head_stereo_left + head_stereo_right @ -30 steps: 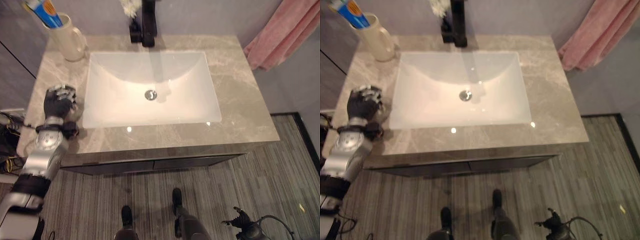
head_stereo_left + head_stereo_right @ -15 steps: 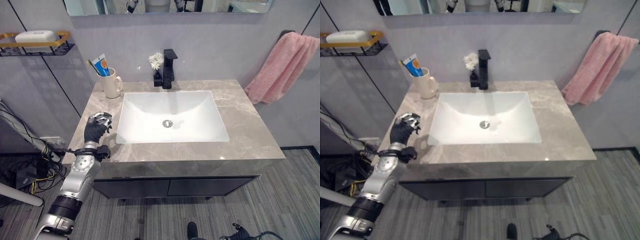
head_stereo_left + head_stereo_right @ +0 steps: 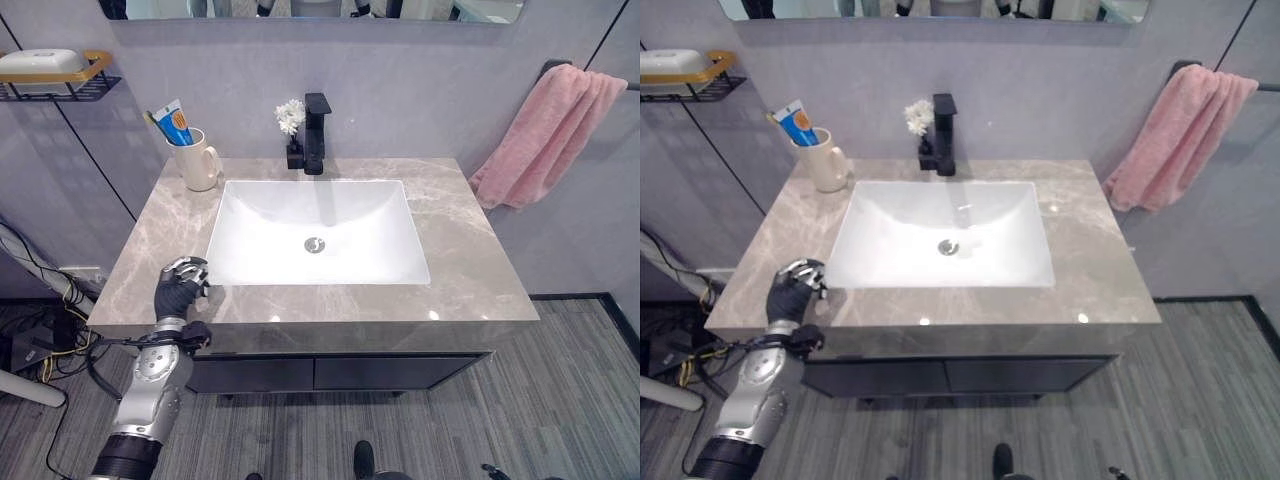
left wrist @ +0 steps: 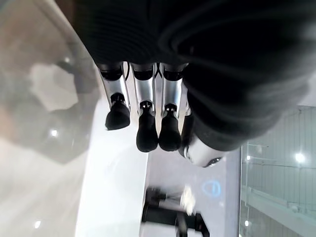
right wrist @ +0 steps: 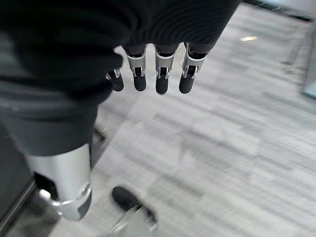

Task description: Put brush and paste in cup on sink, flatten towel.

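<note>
A cream cup [image 3: 197, 165] stands at the back left corner of the marble counter [image 3: 470, 270]. A blue and white toothpaste tube [image 3: 174, 121] and a toothbrush [image 3: 154, 123] stick up out of it. A pink towel [image 3: 541, 133] hangs bunched from a rail on the back wall, right of the basin. My left hand [image 3: 178, 290] hovers over the counter's front left, just left of the white basin [image 3: 315, 235]; its fingers [image 4: 146, 133] are relaxed and hold nothing. My right hand [image 5: 157, 74] hangs low over the grey striped floor, fingers straight and empty.
A black faucet [image 3: 315, 132] and a small vase of white flowers [image 3: 291, 120] stand behind the basin. A bar of soap lies on a gold shelf [image 3: 45, 68] on the back wall, at the left. Cables [image 3: 40, 340] lie on the floor at the left.
The camera has lifted and pulled back, so the wall, shelf and whole towel now show. My left hand has drawn back a little toward the counter's front edge.
</note>
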`<state>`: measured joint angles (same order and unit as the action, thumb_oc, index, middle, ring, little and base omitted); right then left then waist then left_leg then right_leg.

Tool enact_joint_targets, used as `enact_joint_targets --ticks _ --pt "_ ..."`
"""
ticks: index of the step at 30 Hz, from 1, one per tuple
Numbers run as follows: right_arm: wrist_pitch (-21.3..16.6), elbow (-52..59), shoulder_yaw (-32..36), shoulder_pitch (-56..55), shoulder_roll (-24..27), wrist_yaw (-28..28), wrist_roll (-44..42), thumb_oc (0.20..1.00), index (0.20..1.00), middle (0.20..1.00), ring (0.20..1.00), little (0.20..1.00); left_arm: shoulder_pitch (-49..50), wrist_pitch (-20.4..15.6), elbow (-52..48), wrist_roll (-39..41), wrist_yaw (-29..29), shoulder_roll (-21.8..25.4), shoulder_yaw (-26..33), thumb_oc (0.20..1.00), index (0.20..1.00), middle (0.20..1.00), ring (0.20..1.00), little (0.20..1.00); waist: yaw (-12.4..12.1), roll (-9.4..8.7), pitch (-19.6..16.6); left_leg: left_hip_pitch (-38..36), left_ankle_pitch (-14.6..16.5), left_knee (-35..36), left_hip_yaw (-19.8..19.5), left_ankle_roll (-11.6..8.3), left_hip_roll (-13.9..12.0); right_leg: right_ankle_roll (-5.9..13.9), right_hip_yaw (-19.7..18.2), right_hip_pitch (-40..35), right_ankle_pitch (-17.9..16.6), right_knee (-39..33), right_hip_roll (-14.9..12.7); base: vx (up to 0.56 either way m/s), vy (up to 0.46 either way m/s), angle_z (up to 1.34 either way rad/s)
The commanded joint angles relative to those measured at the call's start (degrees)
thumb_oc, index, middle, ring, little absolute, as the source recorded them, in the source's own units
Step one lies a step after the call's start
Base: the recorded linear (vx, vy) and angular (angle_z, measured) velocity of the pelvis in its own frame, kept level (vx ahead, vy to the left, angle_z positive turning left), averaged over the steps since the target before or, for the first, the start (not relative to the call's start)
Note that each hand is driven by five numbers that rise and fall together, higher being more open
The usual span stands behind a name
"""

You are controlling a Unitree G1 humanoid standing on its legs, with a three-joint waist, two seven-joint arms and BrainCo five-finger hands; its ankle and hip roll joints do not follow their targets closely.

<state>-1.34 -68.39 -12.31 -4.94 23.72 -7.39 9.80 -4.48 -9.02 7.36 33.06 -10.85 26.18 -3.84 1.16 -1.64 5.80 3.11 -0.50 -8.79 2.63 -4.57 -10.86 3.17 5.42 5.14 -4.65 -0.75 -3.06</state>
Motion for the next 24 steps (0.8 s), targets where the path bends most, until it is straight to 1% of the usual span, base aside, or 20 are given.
enact_joint_targets --ticks 1,2,3,4,5,6,8,10,11,12,13,14,15,16,17,18,20,24 --pt "0.24 -0.48 -0.41 0.06 2.51 -0.76 -0.90 1.000 1.000 1.000 1.000 1.000 -2.83 -2.49 -3.72 -1.67 1.01 0.55 2.38 0.200 0.200 0.200 0.200 0.200 2.19 -1.76 -0.20 5.69 -2.79 -9.43 -1.69 -1.09 4.95 -1.41 -0.52 -5.48 8.37 2.98 1.11 0.06 -0.062 0.14" --pt "0.47 -0.59 -0.21 -0.15 2.97 -0.89 -0.85 1.000 1.000 1.000 1.000 1.000 -3.08 -2.36 -3.25 -1.43 0.94 0.32 2.31 0.200 0.200 0.200 0.200 0.200 2.12 -1.48 0.13 7.34 -3.92 -6.26 -0.97 -0.70 4.67 -1.43 -0.58 -6.51 8.90 2.32 1.15 0.06 -0.014 0.16" --pt "0.55 -1.04 0.11 -0.24 3.20 -1.03 -1.01 1.000 1.000 1.000 1.000 1.000 -3.10 -2.38 -3.09 -1.53 0.84 0.30 2.35 0.200 0.200 0.200 0.200 0.200 2.07 -1.51 0.19 8.64 -4.15 -4.69 -0.63 -0.57 4.44 -1.32 -0.65 -6.78 9.07 2.04 0.84 0.11 -0.001 0.21" --pt "0.72 -1.18 0.39 -0.15 3.27 -1.20 -1.17 1.000 1.000 1.000 1.000 1.000 -2.87 -2.40 -3.27 -1.59 0.54 0.47 2.65 0.200 0.200 0.200 0.200 0.200 1.85 -1.66 0.14 9.93 -5.01 -2.19 -0.67 -0.44 4.10 -1.17 -0.94 -7.03 9.18 1.78 0.58 0.11 0.032 0.05" --pt "0.69 -1.12 0.67 -0.15 3.33 -1.39 -1.36 1.000 1.000 1.000 1.000 1.000 -2.98 -2.52 -3.14 -1.77 0.06 0.58 2.82 0.200 0.200 0.200 0.200 0.200 1.63 -1.57 0.44 10.79 -6.37 0.03 -1.12 -0.49 3.93 -1.02 -1.04 -7.18 9.22 1.77 0.62 0.12 0.055 -0.16" --pt "0.60 -1.10 0.84 -0.09 3.32 -1.86 -1.52 1.000 1.000 1.000 1.000 1.000 -3.29 -2.78 -3.04 -1.96 -0.49 0.73 2.93 0.200 0.200 0.200 0.200 0.200 1.27 -1.21 0.94 12.89 -9.34 3.59 -1.99 -1.02 3.23 -0.86 -1.33 -7.43 9.59 1.92 0.84 0.12 0.065 -0.23" --pt "0.45 -0.81 0.81 -0.15 2.99 -2.32 -2.02 1.000 1.000 1.000 1.000 1.000 -3.65 -2.95 -2.48 -2.27 -1.49 1.17 3.37 0.200 0.200 0.200 0.200 0.200 1.13 -0.66 1.15 12.95 -11.20 8.95 -2.42 -1.39 2.30 -0.51 -2.27 -7.93 10.49 2.70 0.98 0.17 0.084 0.10" --pt "0.45 -1.01 0.83 -0.06 2.76 -2.49 -2.16 1.000 1.000 1.000 1.000 1.000 -3.47 -3.42 -2.56 -2.74 -2.07 1.56 4.36 0.200 0.200 0.200 0.200 0.200 0.88 0.16 0.71 11.96 -12.05 10.88 -1.77 -1.90 1.73 0.05 -3.36 -9.22 11.15 2.60 1.00 0.17 0.090 -0.02" --pt "0.45 -1.01 0.83 -0.06 2.76 -2.49 -2.16 1.000 1.000 1.000 1.000 1.000 -3.47 -3.42 -2.56 -2.74 -2.07 1.56 4.36 0.200 0.200 0.200 0.200 0.200 0.85 0.16 0.73 11.91 -12.05 10.90 -1.74 -1.90 1.72 0.05 -3.39 -9.24 11.14 2.59 1.00 0.24 0.153 -0.22" --pt "0.63 -1.64 0.96 -0.24 2.00 -2.44 -2.10 1.000 1.000 1.000 1.000 1.000 -2.02 -3.39 -2.84 -2.28 -2.42 1.12 5.93 0.200 0.200 0.200 0.200 0.200 0.48 0.98 -0.93 10.18 -11.15 11.07 -2.52 -1.60 1.64 0.83 -4.64 -10.84 12.18 2.06 0.61 0.18 0.114 -0.41" --pt "0.63 -1.63 0.94 -0.28 2.00 -2.45 -2.10 1.000 1.000 1.000 1.000 1.000 -1.94 -3.36 -2.90 -2.29 -2.42 1.11 5.94 0.200 0.200 0.200 0.200 0.200 0.41 0.92 -0.88 10.01 -11.09 11.08 -2.40 -1.60 1.66 0.84 -4.73 -10.99 12.17 1.97 0.55 0.42 0.331 -0.65" --pt "0.93 -2.68 1.92 -0.32 1.47 -2.16 -2.07 1.000 1.000 1.000 1.000 1.000 0.01 -3.66 -3.76 -2.16 -2.21 0.54 7.02 0.200 0.200 0.200 0.200 0.200 -0.04 0.97 -2.09 9.51 -9.52 9.43 -2.72 -1.03 3.20 2.21 -5.98 -12.55 12.13 1.13 -2.13 0.24 0.219 -0.72" --pt "0.94 -2.67 1.90 -0.35 1.46 -2.15 -2.06 1.000 1.000 1.000 1.000 1.000 0.07 -3.65 -3.80 -2.16 -2.20 0.55 7.03 0.200 0.200 0.200 0.200 0.200 -0.09 0.90 -2.11 9.48 -9.43 9.36 -2.61 -0.99 3.27 2.26 -6.06 -12.61 12.13 1.06 -2.23 0.34 0.320 -0.65" --pt "1.00 -2.79 2.31 -0.38 1.00 -1.91 -2.06 1.000 1.000 1.000 1.000 1.000 1.15 -3.76 -4.12 -2.47 -2.19 0.88 8.17 0.200 0.200 0.200 0.200 0.200 -0.10 0.86 -2.52 9.30 -8.31 8.90 -2.28 -0.40 4.10 3.14 -6.56 -13.06 11.90 0.69 -3.51 0.22 0.210 -0.55" --pt "0.95 -2.18 2.09 -0.57 0.25 -1.58 -1.88 1.000 1.000 1.000 1.000 1.000 2.42 -3.87 -5.16 -2.65 -2.28 1.30 9.05 0.200 0.200 0.200 0.200 0.200 -0.39 0.40 -3.03 8.88 -7.33 8.45 -1.45 0.29 4.94 3.83 -7.44 -12.60 11.47 0.84 -5.05 0.22 0.210 -0.42" --pt "0.96 -2.16 2.06 -0.60 0.23 -1.58 -1.88 1.000 1.000 1.000 1.000 1.000 2.47 -3.84 -5.20 -2.66 -2.28 1.32 9.07 0.200 0.200 0.200 0.200 0.200 -0.46 0.33 -3.10 8.91 -7.28 8.42 -1.34 0.32 4.97 3.86 -7.53 -12.52 11.50 0.86 -5.11 0.16 0.172 -0.32" --pt "0.78 -0.95 1.66 -0.25 -0.53 -1.39 -1.91 1.000 1.000 1.000 1.000 1.000 2.84 -4.05 -5.25 -2.90 -3.26 1.47 10.25 0.200 0.200 0.200 0.200 0.200 -0.57 -0.05 -3.50 9.16 -6.59 8.43 -0.38 0.93 5.68 4.78 -8.27 -11.08 11.09 1.36 -6.23 0.08 0.129 -0.35" --pt "0.75 0.20 1.63 -0.32 -1.71 -1.26 -2.23 1.000 1.000 1.000 1.000 1.000 3.04 -4.28 -5.75 -3.21 -4.12 2.00 11.06 0.200 0.200 0.200 0.200 0.200 -0.56 -0.53 -4.51 9.08 -6.61 10.86 0.58 1.68 6.75 6.15 -8.71 -8.79 9.44 1.33 -7.46 0.09 0.114 -0.09"
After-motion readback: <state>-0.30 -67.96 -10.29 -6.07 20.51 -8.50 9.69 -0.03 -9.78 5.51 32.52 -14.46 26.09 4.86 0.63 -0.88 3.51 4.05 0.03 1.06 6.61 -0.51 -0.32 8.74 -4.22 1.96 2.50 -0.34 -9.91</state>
